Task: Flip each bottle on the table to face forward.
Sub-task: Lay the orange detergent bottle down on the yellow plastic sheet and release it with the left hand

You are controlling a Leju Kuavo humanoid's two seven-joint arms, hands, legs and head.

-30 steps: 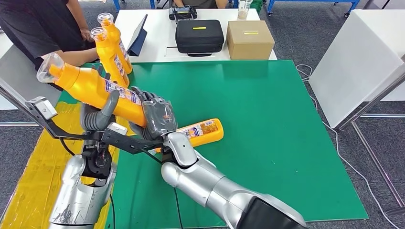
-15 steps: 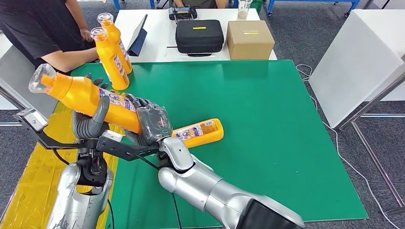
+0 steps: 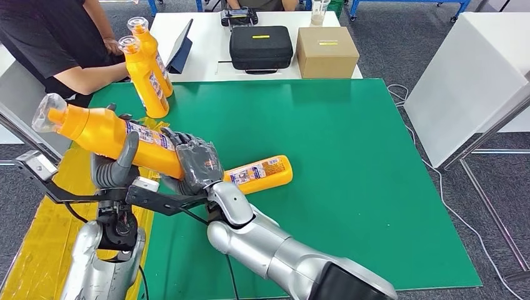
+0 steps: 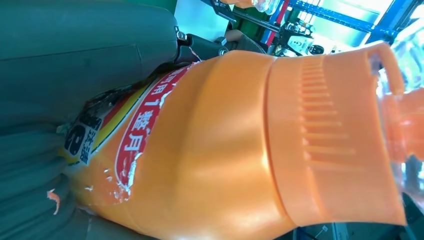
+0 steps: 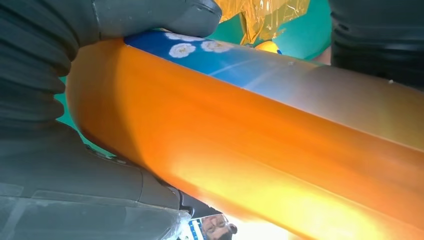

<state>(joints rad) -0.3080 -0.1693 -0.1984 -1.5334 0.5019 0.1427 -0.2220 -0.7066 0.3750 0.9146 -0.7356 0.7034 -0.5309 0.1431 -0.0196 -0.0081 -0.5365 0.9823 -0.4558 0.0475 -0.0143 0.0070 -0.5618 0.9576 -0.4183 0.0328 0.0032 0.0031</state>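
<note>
An orange bottle [image 3: 106, 134] with a clear cap is held tilted above the table's left edge, cap up and to the left. My left hand [image 3: 115, 165] grips its middle from below, and my right hand [image 3: 197, 164] grips its base end. The left wrist view shows the bottle's shoulder and ribbed collar [image 4: 310, 125] close up; the right wrist view shows its orange body [image 5: 260, 145] under my right hand's thumb [image 5: 150, 15]. Another orange bottle [image 3: 259, 173] lies on its side on the green mat [image 3: 350, 156]. Two more bottles [image 3: 145, 69] stand upright at the mat's far left corner.
A person in black sits at the far left, one forearm [image 3: 94, 75] beside the upright bottles. On the white table behind stand a black case [image 3: 260, 47], a cardboard box [image 3: 326, 51] and a tablet [image 3: 180, 47]. Yellow sheeting [image 3: 44, 231] lies left of the mat.
Both hands have carried the held bottle left and lower, and it now lies flatter. The lying bottle and the two upright ones have not moved.
</note>
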